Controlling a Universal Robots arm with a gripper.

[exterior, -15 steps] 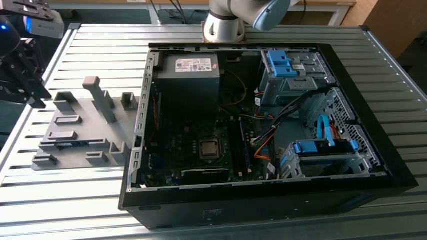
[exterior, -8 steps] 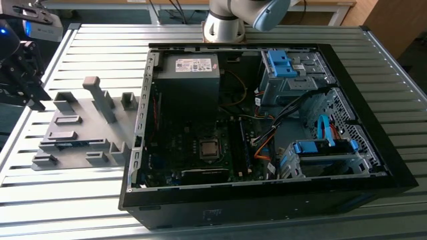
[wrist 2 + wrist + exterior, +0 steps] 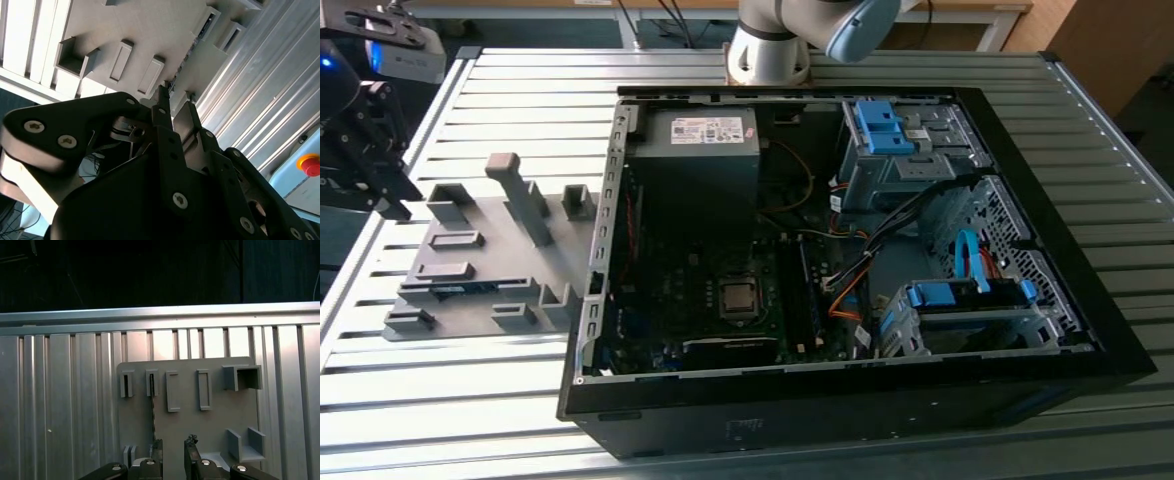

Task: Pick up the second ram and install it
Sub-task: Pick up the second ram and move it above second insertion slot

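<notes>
— Table (image 3: 1081, 110) and case (image 3: 854, 415)?
— The case lies open on the slatted table. A grey tray (image 3: 487, 250) sits just beside it, on the exterior view's left.
— And the gripper (image 3: 173, 445)?
— It hangs over the tray, jaws released.
— Where is the ram (image 3: 152, 412)?
— On edge in the tray, well below the fingers, ungripped.

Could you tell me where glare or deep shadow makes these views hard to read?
In the exterior view, the inside of the computer case lies in deep shadow while the slatted table is bright; in the first wrist view, the slats glare in bands around the evenly lit grey holder plate; in the second wrist view, the claw looms dark against shining slats.
</notes>
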